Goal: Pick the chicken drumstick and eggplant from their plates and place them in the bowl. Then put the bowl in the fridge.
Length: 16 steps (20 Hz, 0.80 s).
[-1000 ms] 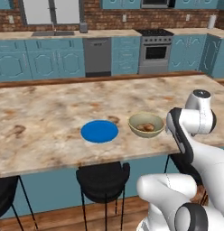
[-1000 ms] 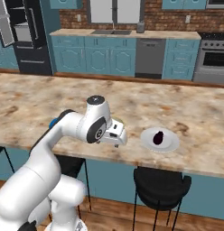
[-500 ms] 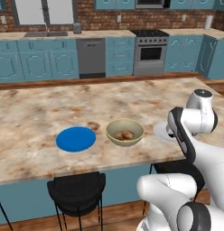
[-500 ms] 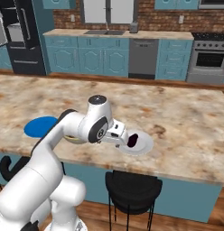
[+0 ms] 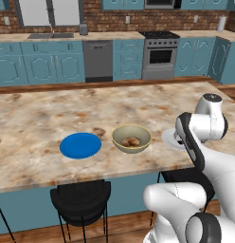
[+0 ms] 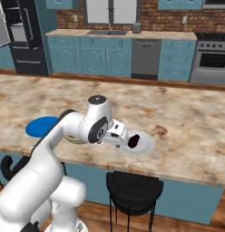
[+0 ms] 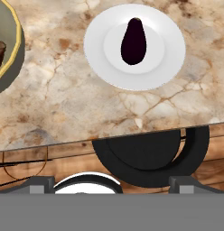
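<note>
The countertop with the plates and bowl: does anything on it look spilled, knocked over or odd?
Nothing stands out. The eggplant lies centred on its white plate, the bowl stands upright holding the drumstick, and the blue plate lies flat.

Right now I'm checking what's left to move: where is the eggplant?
The eggplant lies on the white plate near the counter's front edge, to the right of the bowl.
</note>
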### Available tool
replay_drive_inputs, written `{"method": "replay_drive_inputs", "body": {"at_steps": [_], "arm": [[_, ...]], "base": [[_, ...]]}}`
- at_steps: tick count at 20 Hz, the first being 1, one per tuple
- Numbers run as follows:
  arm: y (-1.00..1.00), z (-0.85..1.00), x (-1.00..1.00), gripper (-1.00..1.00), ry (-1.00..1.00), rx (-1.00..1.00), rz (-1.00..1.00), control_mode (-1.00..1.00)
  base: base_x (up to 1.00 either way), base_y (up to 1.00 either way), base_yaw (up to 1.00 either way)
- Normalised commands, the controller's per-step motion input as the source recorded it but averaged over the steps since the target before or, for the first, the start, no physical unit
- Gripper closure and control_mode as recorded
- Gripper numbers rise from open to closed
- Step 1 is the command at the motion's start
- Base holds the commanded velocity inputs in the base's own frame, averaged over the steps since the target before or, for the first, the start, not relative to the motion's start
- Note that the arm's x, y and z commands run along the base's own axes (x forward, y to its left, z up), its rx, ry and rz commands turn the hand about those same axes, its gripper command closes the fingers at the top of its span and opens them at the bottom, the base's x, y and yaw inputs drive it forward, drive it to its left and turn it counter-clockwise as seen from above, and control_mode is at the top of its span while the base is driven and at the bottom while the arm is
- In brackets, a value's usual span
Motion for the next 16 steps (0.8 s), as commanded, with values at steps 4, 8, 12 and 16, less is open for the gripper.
{"method": "replay_drive_inputs", "body": {"at_steps": [4,8,12,16], "arm": [[0.00,0.00,0.00,-1.00,0.00,0.00,0.00,1.00],[0.00,0.00,0.00,-1.00,0.00,0.00,0.00,-1.00],[0.00,0.00,0.00,-1.00,0.00,0.00,0.00,-1.00],[-0.02,-0.02,0.12,-1.00,0.04,0.00,0.00,-1.00]], "base": [[0.00,0.00,0.00],[0.00,0.00,0.00],[0.00,0.00,0.00],[0.00,0.00,0.00]]}}
